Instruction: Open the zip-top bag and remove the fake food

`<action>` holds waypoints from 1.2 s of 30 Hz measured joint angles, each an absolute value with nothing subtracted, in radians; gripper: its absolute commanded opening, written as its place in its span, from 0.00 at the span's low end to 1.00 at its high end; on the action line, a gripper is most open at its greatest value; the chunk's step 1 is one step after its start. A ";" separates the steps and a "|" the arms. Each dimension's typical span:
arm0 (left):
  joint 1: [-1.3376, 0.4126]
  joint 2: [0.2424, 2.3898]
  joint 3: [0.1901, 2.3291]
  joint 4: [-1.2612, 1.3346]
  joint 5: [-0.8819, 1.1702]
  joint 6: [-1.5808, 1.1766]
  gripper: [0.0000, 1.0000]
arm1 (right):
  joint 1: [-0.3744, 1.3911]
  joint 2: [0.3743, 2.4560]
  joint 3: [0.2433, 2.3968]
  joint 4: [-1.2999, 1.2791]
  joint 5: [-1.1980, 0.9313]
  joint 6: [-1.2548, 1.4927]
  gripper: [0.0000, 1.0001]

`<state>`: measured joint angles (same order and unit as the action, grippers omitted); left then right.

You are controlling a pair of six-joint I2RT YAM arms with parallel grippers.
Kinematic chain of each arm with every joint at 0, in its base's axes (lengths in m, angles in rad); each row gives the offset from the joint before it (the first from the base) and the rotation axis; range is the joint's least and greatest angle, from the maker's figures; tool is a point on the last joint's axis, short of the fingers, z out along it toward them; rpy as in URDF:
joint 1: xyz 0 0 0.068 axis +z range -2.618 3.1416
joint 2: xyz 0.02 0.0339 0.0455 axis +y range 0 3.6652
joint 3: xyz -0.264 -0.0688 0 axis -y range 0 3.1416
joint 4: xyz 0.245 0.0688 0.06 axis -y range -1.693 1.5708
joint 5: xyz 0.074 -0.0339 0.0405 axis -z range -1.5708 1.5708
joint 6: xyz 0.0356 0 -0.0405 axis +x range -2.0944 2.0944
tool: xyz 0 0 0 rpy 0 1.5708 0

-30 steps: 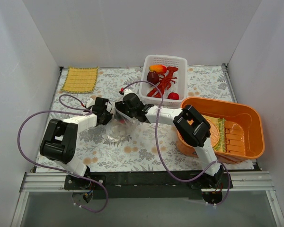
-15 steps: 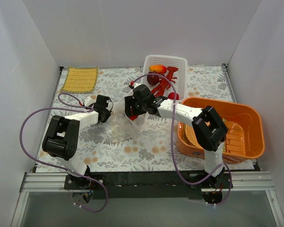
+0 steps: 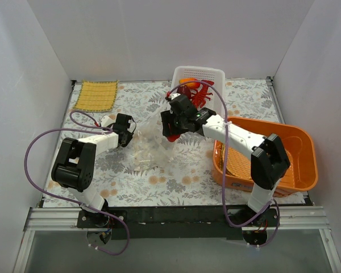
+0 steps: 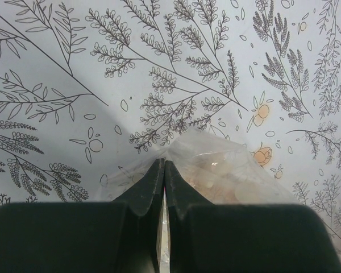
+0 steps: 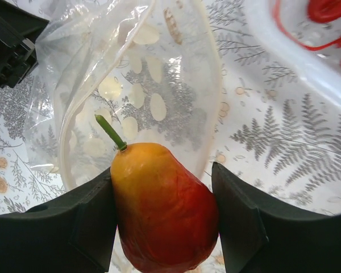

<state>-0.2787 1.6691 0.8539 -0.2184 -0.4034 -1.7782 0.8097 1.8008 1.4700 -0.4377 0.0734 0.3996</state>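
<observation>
Far left rear of the floral surface [image 3: 102,170]: yellow mat [image 3: 95,95], lying flat, well apart from everything else.

Left arm reaches in low from the left. Left pincer [image 3: 128,132] is at the left edge of the zip-top bag [image 3: 148,151]. In the left wrist view the left pincer [image 4: 163,170] has its tips pressed together with a fold of the clear bag [image 4: 216,165] pinched between them. Bag lies crumpled on the surface, about centre, between the two pincers.

Right of that: right pincer [image 3: 171,132] hovers over the bag's right end, just in front of the white basket [image 3: 211,74]. In the right wrist view the right pincer [image 5: 162,224] is clamped on a mango-like fruit [image 5: 159,193], orange-yellow on top, red lower down, green stem pointing up-left. Both fingers [image 5: 244,227] sit flush against its sides. Fruit is out of the bag and above it. The bag's mouth [image 5: 131,85] gapes open underneath, and nothing shows inside it but pale ovals, a small tan mark and the surface print.

The basket holds a red lobster [image 3: 203,95] and an orange fruit [image 3: 187,82]; the arm partly hides the rest of it. Lobster parts [image 5: 329,8] show past the basket rim [image 5: 307,54] in the right wrist view.

Far right: orange tub [image 3: 304,142], touching nothing of the task's; contents unclear.
</observation>
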 measured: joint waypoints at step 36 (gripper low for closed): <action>-0.278 1.495 0.885 -0.360 -0.324 -1.603 0.83 | 0.430 2.071 1.906 -0.498 0.132 0.258 0.97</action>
<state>-0.2779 1.4948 0.8852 -0.3599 -0.3244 -1.6032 0.4297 2.0712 1.9057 -0.4984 0.1322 0.2581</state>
